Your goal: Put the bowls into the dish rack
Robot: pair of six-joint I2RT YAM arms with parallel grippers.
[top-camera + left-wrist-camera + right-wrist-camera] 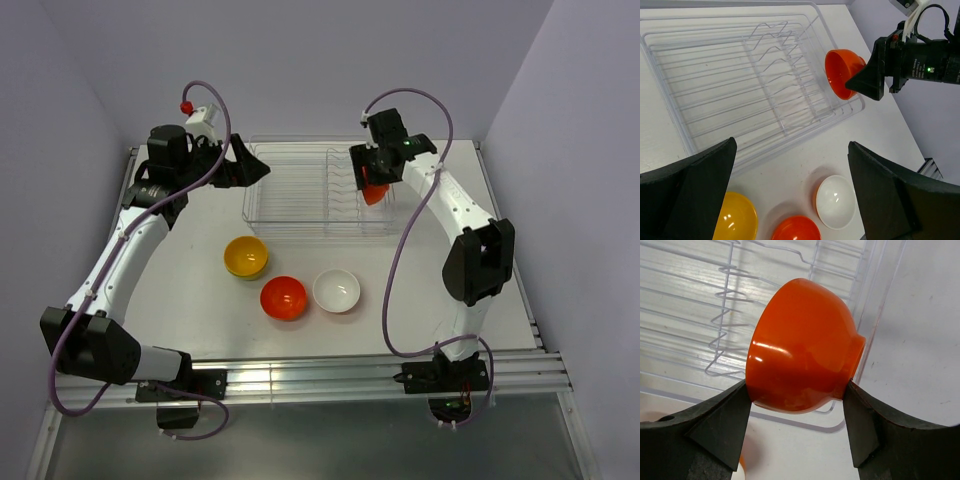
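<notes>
Right hand closed on a tilted orange bowl, dish rack just beneath and holding nothing yet; left hand spread wide, empty; yellow bowl, red-orange bowl and white-lined bowl on the surface short of both hands: loading barely begun.

In the top view the right gripper covers most of the held bowl; only its lower edge shows. From the right wrist this bowl's inside faces away, the jaws run off the bottom edge, and the dish rack is cut at the top and left. In the left wrist view one jaw of the left gripper hides part of the yellow bowl, and the bottom edge crops it and the red-orange bowl.
</notes>
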